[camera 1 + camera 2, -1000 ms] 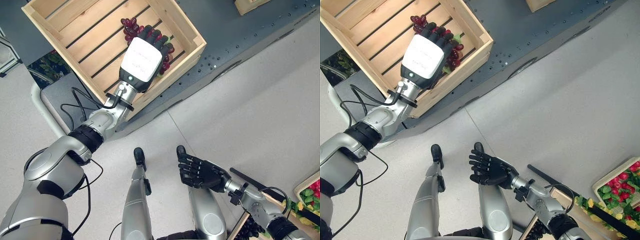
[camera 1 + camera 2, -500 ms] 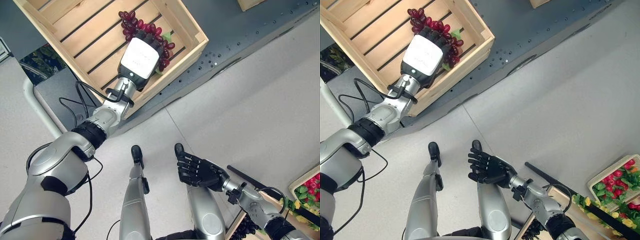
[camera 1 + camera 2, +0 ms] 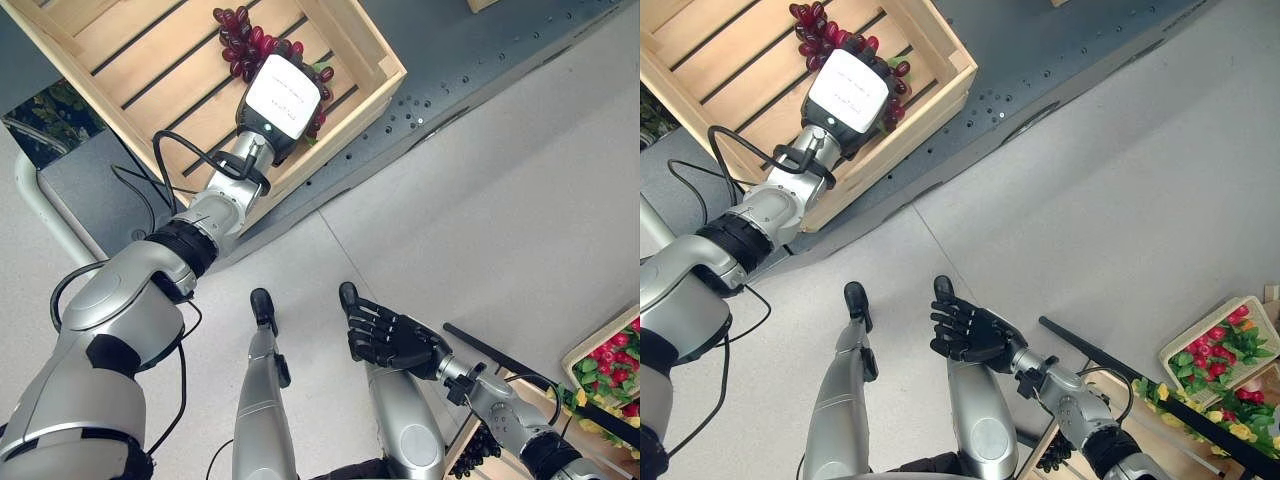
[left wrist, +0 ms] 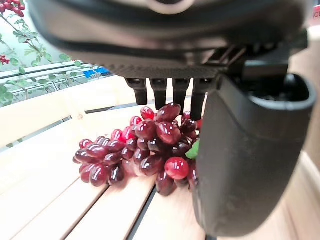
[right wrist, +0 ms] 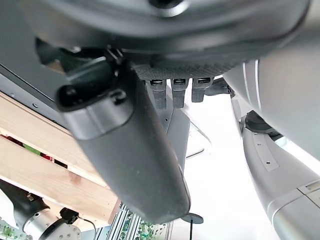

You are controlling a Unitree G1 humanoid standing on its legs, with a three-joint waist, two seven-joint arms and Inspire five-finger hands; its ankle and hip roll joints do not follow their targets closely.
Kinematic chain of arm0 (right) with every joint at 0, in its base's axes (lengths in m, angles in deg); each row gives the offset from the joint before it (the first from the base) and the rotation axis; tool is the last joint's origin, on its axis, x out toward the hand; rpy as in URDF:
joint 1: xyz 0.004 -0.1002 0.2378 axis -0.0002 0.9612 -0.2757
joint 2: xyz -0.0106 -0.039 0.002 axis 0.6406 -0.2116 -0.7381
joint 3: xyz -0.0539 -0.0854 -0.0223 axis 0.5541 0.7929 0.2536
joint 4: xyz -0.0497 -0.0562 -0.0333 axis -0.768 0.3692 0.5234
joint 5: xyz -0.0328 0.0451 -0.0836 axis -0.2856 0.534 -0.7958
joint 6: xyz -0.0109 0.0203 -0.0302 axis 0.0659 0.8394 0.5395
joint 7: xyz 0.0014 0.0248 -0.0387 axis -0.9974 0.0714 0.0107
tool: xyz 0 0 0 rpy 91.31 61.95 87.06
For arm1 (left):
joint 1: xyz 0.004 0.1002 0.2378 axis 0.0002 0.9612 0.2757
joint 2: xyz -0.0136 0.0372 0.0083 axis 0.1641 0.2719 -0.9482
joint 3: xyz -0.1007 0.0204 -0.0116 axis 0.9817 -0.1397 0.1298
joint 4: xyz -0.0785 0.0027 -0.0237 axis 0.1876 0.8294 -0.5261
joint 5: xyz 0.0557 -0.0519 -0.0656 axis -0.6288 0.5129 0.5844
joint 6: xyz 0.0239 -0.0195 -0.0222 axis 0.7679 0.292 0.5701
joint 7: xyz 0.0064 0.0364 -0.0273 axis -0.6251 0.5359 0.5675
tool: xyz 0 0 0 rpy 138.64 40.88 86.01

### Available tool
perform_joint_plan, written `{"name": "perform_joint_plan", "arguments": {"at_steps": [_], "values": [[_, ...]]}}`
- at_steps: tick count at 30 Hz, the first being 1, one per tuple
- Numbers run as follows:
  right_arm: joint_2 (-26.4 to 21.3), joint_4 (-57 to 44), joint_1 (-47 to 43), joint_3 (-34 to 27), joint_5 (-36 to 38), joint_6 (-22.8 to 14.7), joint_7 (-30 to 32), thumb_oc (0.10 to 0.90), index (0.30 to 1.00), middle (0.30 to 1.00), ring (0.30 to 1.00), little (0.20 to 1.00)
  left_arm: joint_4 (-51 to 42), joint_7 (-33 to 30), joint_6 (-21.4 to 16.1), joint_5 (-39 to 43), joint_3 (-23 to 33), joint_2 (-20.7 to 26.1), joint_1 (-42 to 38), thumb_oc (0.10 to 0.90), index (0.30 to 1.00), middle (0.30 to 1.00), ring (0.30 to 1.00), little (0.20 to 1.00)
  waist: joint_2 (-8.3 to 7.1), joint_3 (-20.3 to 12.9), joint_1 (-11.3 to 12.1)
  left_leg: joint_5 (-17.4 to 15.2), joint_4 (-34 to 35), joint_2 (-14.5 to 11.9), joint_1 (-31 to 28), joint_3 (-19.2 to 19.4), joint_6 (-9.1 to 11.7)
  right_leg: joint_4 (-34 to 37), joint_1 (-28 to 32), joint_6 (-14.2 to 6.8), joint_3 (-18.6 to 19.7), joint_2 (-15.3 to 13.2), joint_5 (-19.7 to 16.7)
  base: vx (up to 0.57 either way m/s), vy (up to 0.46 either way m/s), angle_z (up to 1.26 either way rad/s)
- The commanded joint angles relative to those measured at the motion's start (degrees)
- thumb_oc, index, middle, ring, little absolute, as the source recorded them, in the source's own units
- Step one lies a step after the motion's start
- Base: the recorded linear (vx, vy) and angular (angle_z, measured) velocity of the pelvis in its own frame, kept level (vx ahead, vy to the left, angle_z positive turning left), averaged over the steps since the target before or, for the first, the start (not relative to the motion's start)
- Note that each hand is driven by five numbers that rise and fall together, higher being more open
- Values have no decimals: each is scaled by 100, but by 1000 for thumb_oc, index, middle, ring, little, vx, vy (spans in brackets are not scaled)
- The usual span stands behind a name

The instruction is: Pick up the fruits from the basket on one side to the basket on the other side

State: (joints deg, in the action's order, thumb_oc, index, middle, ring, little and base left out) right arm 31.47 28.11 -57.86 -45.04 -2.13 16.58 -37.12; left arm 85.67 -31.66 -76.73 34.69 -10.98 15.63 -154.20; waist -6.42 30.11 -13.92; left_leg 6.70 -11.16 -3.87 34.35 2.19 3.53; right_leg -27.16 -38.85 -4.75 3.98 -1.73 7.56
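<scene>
Now your left hand (image 3: 283, 92) sits over the grapes (image 4: 140, 150) in the wooden crate (image 3: 120, 60).
The grapes lie on the slats just beyond its straight, uncurled fingers (image 4: 165, 92), not yet picked up; your right hand (image 3: 392, 340) hangs loosely spread and empty; more fruit (image 3: 610, 362) waits in the far basket.

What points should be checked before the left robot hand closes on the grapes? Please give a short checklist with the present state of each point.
1. Grape bunch lies on the slats inside the wooden crate: ok.
2. Left robot hand is over the grapes in the crate: ok.
3. Left robot hand's fingers are straight and not curled round the bunch: ok.
4. Grapes are within grasp of the fingertips: cannot tell, they are very close.
5. Right robot hand is open, holds nothing, low over the floor: ok.
6. More grapes wait in the crate by the right arm: ok.
</scene>
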Motion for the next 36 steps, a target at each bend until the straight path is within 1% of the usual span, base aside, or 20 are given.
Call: {"name": "perform_joint_plan", "arguments": {"at_steps": [1,2,3,4,12,15,18,21,23,24,25,26,27,29,30,31,32,34,35,36], "values": [[67,-256,63,-6,404,-240,-46,800,900,900,900,900,391,-100,121,-371,122,-58,-687,800,900,900,900,900,-294,-32,-66,-425,-800,51,234,191,-206,1242,382,224,-95,28,-1284,0,0,0],[96,-248,71,-19,411,-236,-10,800,900,900,900,900,440,-44,124,-407,128,-79,-673,596,594,594,594,594,-298,-32,-64,-427,-805,55,237,180,-210,1234,376,225,-99,28,-1285,0,0,0],[103,-239,76,-19,421,-241,-2,800,900,900,900,900,468,-28,110,-412,129,-83,-670,596,594,594,594,594,-300,-32,-63,-429,-806,58,233,175,-211,1235,377,224,-97,30,-1288,0,0,0],[102,-238,82,-21,438,-250,4,800,900,900,900,900,494,6,116,-405,102,-91,-681,400,300,300,300,300,-302,-32,-64,-430,-805,60,240,173,-212,1235,372,222,-99,32,-1290,0,0,0],[97,-229,76,-47,481,-296,47,800,900,900,900,900,446,97,182,-421,107,-104,-562,400,300,300,300,300,-242,-32,-54,-400,-739,73,232,175,-210,1225,338,236,-119,34,-1276,0,0,0],[78,-197,101,-70,480,-361,7,800,900,900,900,900,377,182,53,-484,88,-84,-546,400,300,300,300,300,-205,-32,-44,-393,-725,70,225,172,-212,1207,334,243,-126,26,-1257,0,0,0],[81,-190,76,-73,510,-404,41,800,900,900,900,900,305,189,54,-597,34,-94,-550,400,300,300,300,300,-182,-32,-27,-372,-679,70,171,162,-199,1212,387,250,-148,33,-1239,0,0,0],[66,-204,95,-65,526,-436,69,800,900,900,900,900,147,44,196,-626,28,-65,-544,400,300,300,300,300,-166,-32,-8,-381,-689,59,154,166,-190,1198,415,263,-179,24,-1208,0,0,0],[64,-176,132,-70,521,-497,13,800,900,900,900,900,141,-289,174,-525,110,-25,-538,400,300,300,300,300,-182,-32,8,-399,-702,58,117,149,-206,1190,454,266,-183,34,-1192,0,0,0],[46,-169,164,-69,538,-532,-33,800,900,900,900,900,129,-380,103,-542,168,11,-534,400,300,300,300,300,-182,-32,18,-406,-703,57,99,148,-202,1201,482,273,-196,37,-1186,-11,-36,4],[37,-181,223,-85,536,-582,-59,800,900,900,900,900,61,-679,-6,-356,226,85,-499,400,300,300,300,300,-178,-32,39,-411,-712,53,68,121,-190,1209,533,280,-197,43,-1176,-8,-31,5],[31,-186,246,-93,544,-603,-74,800,900,900,900,900,36,-774,-57,-322,262,110,-474,400,300,300,300,300,-174,-32,50,-409,-693,50,42,115,-193,1216,556,283,-203,44,-1172,-7,-31,6],[36,-212,312,-119,552,-656,-79,800,900,900,900,900,-26,-1128,-195,-69,381,193,-405,400,300,300,300,300,-161,-32,76,-410,-662,54,-22,92,-194,1223,615,283,-208,47,-1157,-3,-16,4],[47,-235,357,-150,486,-682,-92,800,900,900,900,900,-43,-1386,-345,40,513,251,-325,400,300,300,300,300,-152,-32,94,-400,-610,61,-89,81,-197,1256,678,284,-211,51,-1156,0,0,0],[21,-265,403,-149,486,-746,-93,800,900,900,900,900,-73,-1951,-621,360,669,359,-224,400,300,300,300,300,-133,-32,131,-371,-507,53,-201,80,-196,1295,770,291,-222,55,-1148,0,0,0],[13,-269,416,-143,510,-767,-88,800,900,900,900,900,-71,-2037,-657,384,716,372,-192,400,300,300,300,300,-132,-32,135,-368,-491,54,-224,78,-197,1298,787,292,-221,56,-1145,0,0,0],[20,-272,439,-171,510,-779,-92,800,900,900,900,900,-84,-2211,-793,533,792,413,-161,400,300,300,300,300,-128,-32,145,-363,-476,55,-256,65,-189,1309,821,294,-218,63,-1139,0,0,0],[13,-290,507,-210,457,-849,-140,800,900,900,900,900,-211,-2626,-1037,629,1136,497,47,400,300,300,300,300,-104,-32,189,-358,-422,54,-360,41,-176,1349,943,317,-236,77,-1105,-16,-2,0],[16,-329,539,-228,437,-884,-116,800,900,900,900,900,-312,-2850,-1105,768,1220,567,157,400,300,300,300,300,-100,-32,213,-357,-412,50,-399,25,-172,1341,980,327,-243,81,-1085,0,0,0],[13,-337,545,-242,466,-891,-126,800,900,900,900,900,-363,-2900,-1190,618,1367,573,238,400,300,300,300,300,-98,-32,241,-357,-374,47,-441,19,-178,1345,1023,333,-262,84,-1065,-35,-10,1]]}}
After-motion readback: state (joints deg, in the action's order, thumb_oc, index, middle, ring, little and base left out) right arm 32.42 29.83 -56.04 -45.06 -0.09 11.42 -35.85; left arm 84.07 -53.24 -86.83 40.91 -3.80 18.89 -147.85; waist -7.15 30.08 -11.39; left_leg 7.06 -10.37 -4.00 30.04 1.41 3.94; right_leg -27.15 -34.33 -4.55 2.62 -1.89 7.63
